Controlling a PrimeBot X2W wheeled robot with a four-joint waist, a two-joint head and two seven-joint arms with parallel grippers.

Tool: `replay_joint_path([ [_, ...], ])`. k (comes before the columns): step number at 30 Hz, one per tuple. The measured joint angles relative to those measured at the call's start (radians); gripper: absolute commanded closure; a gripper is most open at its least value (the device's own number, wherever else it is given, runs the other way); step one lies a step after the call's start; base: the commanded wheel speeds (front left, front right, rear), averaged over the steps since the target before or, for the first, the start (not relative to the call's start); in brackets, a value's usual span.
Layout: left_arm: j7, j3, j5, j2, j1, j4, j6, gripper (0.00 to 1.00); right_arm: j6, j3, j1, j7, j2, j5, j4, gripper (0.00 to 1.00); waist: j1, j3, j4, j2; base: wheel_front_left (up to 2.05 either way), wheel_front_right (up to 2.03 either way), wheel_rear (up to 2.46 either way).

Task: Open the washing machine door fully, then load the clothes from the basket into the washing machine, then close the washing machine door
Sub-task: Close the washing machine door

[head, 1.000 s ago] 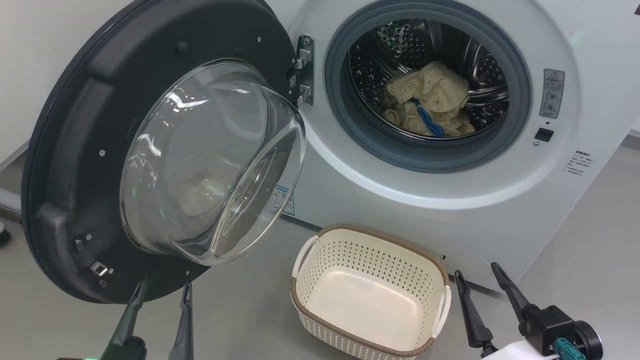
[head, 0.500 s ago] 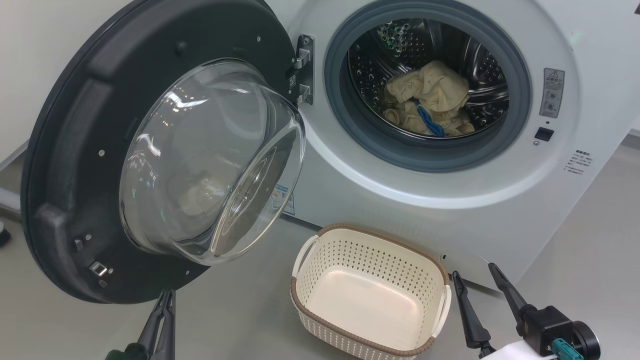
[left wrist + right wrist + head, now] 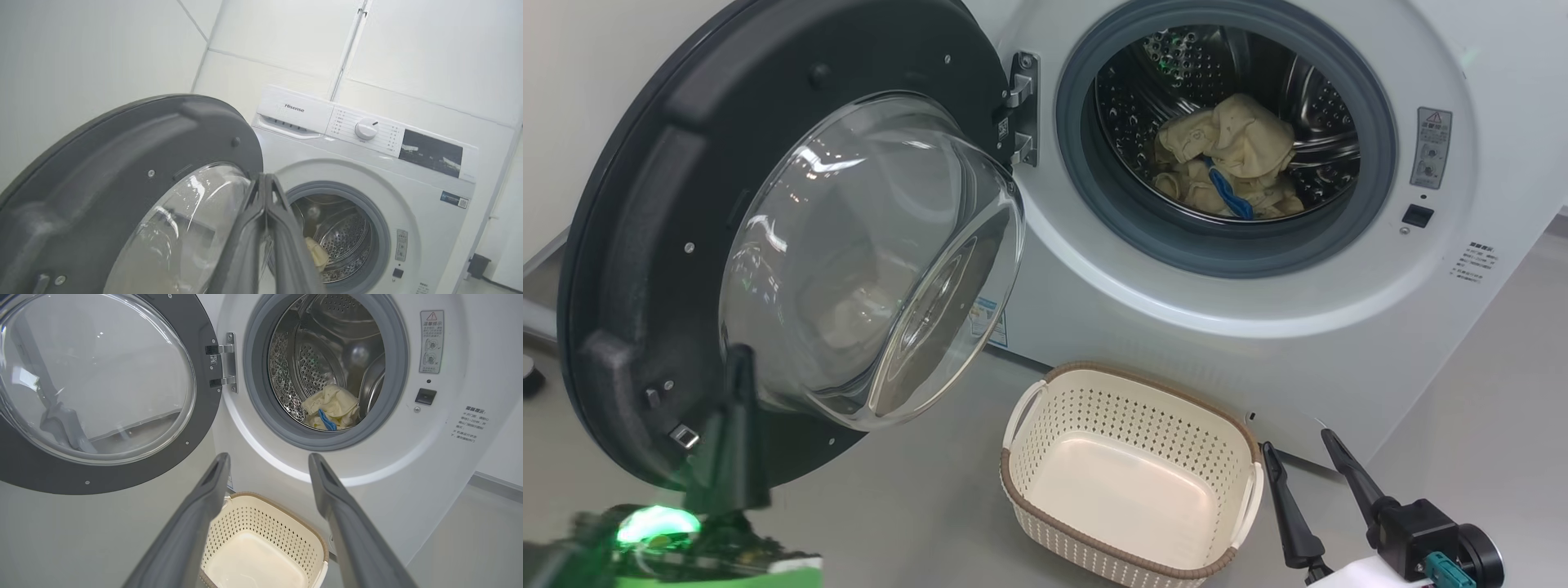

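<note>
The washing machine (image 3: 1176, 327) stands with its door (image 3: 645, 245) swung wide to the left, the glass bowl facing me. Pale-yellow clothes (image 3: 1229, 155) with a blue piece lie in the steel drum. On the floor in front sits the basket (image 3: 1131, 377) with nothing in it. My left gripper (image 3: 740, 355) is shut on nothing, its fingers raised in front of the door's lower inner frame; whether they touch it I cannot tell. In the left wrist view the shut left gripper (image 3: 265, 177) points past the door (image 3: 122, 155) toward the drum. My right gripper (image 3: 1297, 443) is open beside the basket's right end, and the right wrist view has this gripper (image 3: 269, 457) above the basket (image 3: 261, 514).
Grey floor runs around the machine. A white tiled wall stands behind it and to the left. The control panel with a round knob (image 3: 366, 129) tops the washer. A small dark bin (image 3: 476, 265) sits by the wall to the machine's right.
The left gripper has shut and risen from below the door's lower rim to in front of its inner frame. The head view shifted slightly. The right gripper stayed put.
</note>
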Motion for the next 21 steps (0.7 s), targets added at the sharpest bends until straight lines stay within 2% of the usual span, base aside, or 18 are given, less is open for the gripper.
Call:
replay_joint_path([
  [5, 0.000, 0.062, -0.312, -0.002, -0.007, -0.119, -0.001, 1.00, 0.000, -0.001, 0.000, 0.000, -0.001, 0.000, 0.000, 0.00, 0.0000, 0.000, 0.002, 0.0000, 0.00, 0.00, 0.00],
  [10, -0.001, 0.122, -0.550, -0.001, -0.037, -0.239, -0.001, 1.00, -0.001, -0.004, 0.000, 0.000, -0.002, 0.000, -0.001, 0.00, 0.0000, 0.003, 0.002, 0.0000, 0.00, 0.00, 0.00],
  [11, -0.001, 0.122, -0.550, -0.001, -0.037, -0.239, -0.001, 1.00, -0.001, -0.004, 0.000, 0.000, -0.002, 0.000, -0.001, 0.00, 0.0000, 0.003, 0.002, 0.0000, 0.00, 0.00, 0.00],
  [12, -0.001, 0.145, -0.599, -0.001, -0.048, -0.263, -0.001, 1.00, -0.002, -0.004, 0.000, 0.000, -0.003, 0.000, -0.001, 0.00, 0.0000, 0.004, 0.003, 0.0000, 0.00, 0.00, 0.00],
  [15, -0.001, 0.258, -0.739, -0.002, -0.075, -0.292, 0.000, 1.00, -0.008, -0.007, 0.000, 0.000, -0.006, 0.000, -0.004, 0.00, 0.0000, 0.008, 0.004, 0.0000, 0.00, 0.00, 0.00],
  [18, -0.002, 0.378, -0.829, -0.003, -0.105, -0.294, 0.000, 1.00, -0.008, -0.006, -0.001, 0.000, -0.008, 0.000, -0.005, 0.00, 0.0000, 0.013, 0.006, 0.0000, 0.00, 0.00, 0.00],
  [21, -0.004, 0.481, -0.901, -0.002, -0.119, -0.228, 0.000, 1.00, -0.008, -0.006, -0.001, 0.001, -0.010, 0.000, -0.005, 0.00, 0.0000, 0.015, 0.007, 0.0000, 0.00, 0.00, 0.00],
])
